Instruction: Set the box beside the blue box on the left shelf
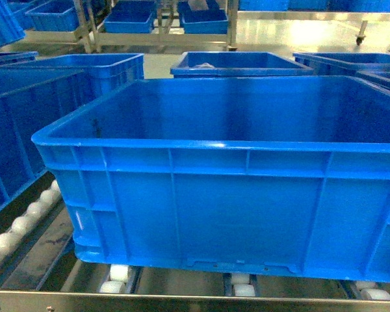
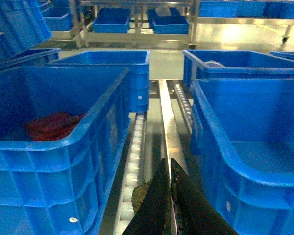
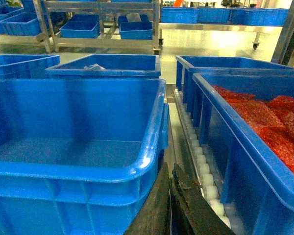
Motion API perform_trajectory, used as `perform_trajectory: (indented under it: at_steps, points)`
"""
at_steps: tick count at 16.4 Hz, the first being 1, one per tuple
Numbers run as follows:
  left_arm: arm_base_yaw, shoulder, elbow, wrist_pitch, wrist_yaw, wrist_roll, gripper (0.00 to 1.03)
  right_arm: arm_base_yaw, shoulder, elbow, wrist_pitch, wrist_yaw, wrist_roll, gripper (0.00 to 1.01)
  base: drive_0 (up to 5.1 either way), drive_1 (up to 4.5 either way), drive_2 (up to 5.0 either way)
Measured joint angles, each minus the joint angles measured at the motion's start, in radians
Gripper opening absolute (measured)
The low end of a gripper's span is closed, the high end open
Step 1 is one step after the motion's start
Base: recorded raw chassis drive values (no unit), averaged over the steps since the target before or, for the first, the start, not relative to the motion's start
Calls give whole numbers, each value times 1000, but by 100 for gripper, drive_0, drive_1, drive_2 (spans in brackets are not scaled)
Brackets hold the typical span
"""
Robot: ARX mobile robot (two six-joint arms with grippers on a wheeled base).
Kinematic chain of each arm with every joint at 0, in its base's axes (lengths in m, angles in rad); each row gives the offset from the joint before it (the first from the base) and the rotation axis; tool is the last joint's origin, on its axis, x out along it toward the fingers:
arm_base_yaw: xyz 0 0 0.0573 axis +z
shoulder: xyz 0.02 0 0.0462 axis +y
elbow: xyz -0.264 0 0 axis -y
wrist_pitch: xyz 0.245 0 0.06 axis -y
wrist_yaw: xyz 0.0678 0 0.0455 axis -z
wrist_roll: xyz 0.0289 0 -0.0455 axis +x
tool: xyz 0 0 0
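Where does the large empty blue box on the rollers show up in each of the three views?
Head: the box fills the centre, on the left shelf.
Left wrist: it sits at the right edge, right of the left end effector.
Right wrist: it fills the left half.
Shared landmark: the white rollers beside it.

Box point(image 1: 247, 195) glossy ribbed plastic; left shelf point(image 1: 182, 300) brushed metal, white rollers point(image 1: 117, 273).

Many blue crates point(image 3: 73, 147), two grippers point(image 2: 169, 166)

The left shelf point(image 1: 182, 300) — white rollers in rails — bears the box point(image 1: 234, 195) beside a neighbouring crate point(image 1: 19, 130).
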Motion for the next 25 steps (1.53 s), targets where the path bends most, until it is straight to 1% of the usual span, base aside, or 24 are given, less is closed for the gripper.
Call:
perform_trajectory:
  at_steps: [1,2,4,6,7,9,10,15,25]
  points:
    - [36,-36,-19,-15,42,0,1,0,-28,-16,-6,0,0,1,0,0,0]
    - [53,-40,-56,60,43,0,1,0,-32,-50,45,0,0,1,0,0,0]
    - [53,-121,-113,-35,51,0,1,4,-122,-88,-53,-2,0,1,0,0,0]
    - [51,-258,-122,-117,52,0,1,4,-246,-90,-145,-2,0,1,0,0,0]
    - [52,-370,-150,-224,52,0,1,4,-349,-95,-240,-2,0,1,0,0,0]
    - [52,-661,-151,-481,52,0,1,4,-591,-95,-466,-2,0,1,0,0,0]
    - [52,-726,-151,-541,52,0,1,4,-640,-95,-515,-2,0,1,0,0,0]
    - [52,-823,-151,-639,52,0,1,4,-716,-95,-591,-2,0,1,0,0,0]
    - [52,-913,-151,-726,52,0,1,4,-785,-95,-660,-2,0,1,0,0,0]
